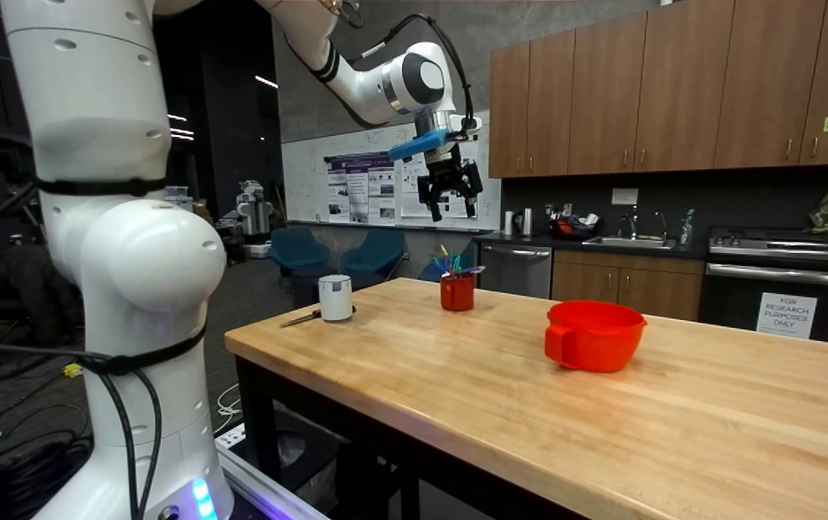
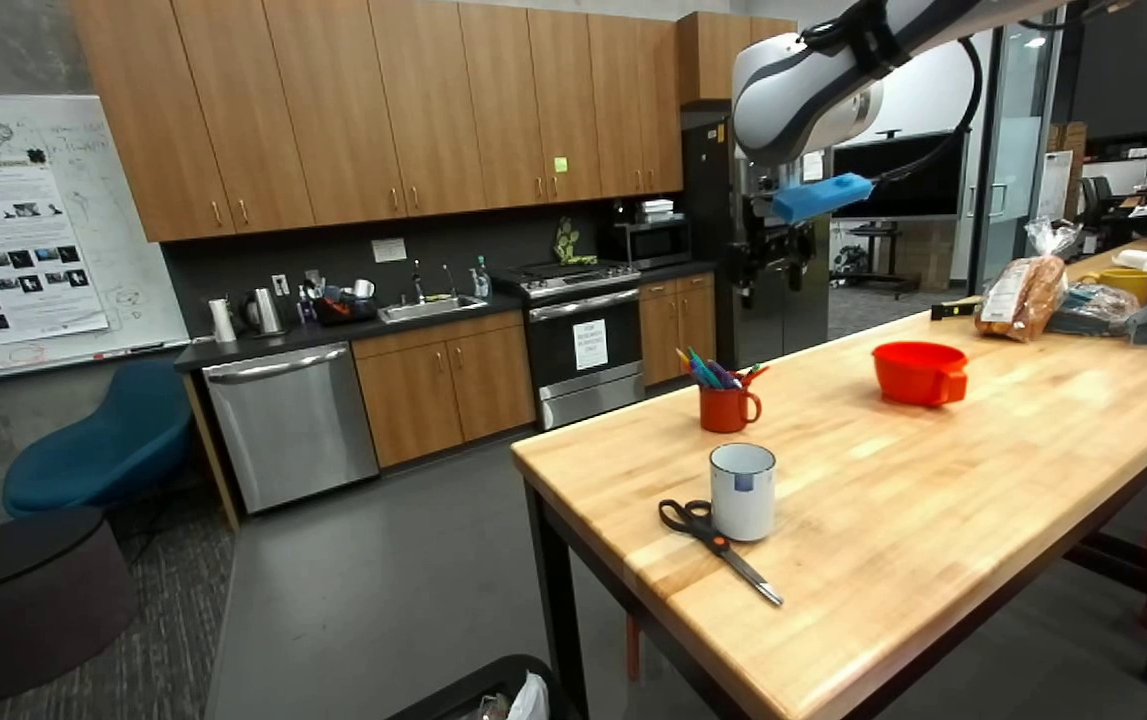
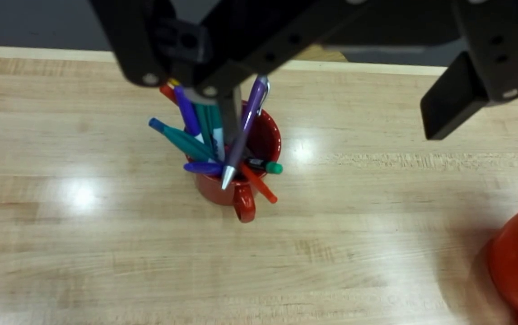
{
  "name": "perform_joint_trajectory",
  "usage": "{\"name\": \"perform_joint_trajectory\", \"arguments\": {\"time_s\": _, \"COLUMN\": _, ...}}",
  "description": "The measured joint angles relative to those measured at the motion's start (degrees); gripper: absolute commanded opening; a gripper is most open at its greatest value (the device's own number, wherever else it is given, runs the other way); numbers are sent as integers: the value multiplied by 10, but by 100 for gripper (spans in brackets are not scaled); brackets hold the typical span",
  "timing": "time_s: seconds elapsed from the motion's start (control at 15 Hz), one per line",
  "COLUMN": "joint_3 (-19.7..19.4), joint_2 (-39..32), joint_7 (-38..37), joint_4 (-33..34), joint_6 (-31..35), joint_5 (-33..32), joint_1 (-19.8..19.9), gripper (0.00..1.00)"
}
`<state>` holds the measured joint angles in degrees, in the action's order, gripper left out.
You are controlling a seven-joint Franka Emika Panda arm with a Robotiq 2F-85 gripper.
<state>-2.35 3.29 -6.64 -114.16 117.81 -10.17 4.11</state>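
My gripper (image 1: 453, 214) is open and empty, its fingers wide apart and pointing down, high above the table. It also shows in the wrist view (image 3: 338, 128), where the left finger covers part of the pens. Nearest below is a red mug (image 1: 457, 292) holding several pens and markers; it shows in both exterior views (image 2: 728, 410). A purple pen (image 3: 250, 113) lies across the mug's top in the wrist view. A bright red bowl (image 1: 594, 338) with a handle stands farther along the table; only its edge shows in the wrist view (image 3: 511, 262).
A white mug (image 2: 743, 492) stands near the table's end, with black-handled scissors (image 2: 723, 550) beside it. Bagged bread (image 2: 1023, 298) and other items crowd the far end of the wooden table (image 1: 421, 368). A blue piece (image 2: 823, 198) is fixed at the wrist.
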Motion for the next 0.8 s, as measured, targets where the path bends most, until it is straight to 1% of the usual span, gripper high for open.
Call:
{"name": "perform_joint_trajectory", "arguments": {"time_s": 0.47, "joint_3": -2, "joint_2": -10, "joint_7": 0, "joint_4": 1, "joint_6": 4, "joint_5": -2, "joint_1": 0, "gripper": 100}}
{"name": "perform_joint_trajectory", "arguments": {"time_s": 0.8, "joint_3": -19, "joint_2": -71, "joint_7": 2, "joint_4": 24, "joint_6": 42, "joint_5": -21, "joint_1": 4, "gripper": 100}}
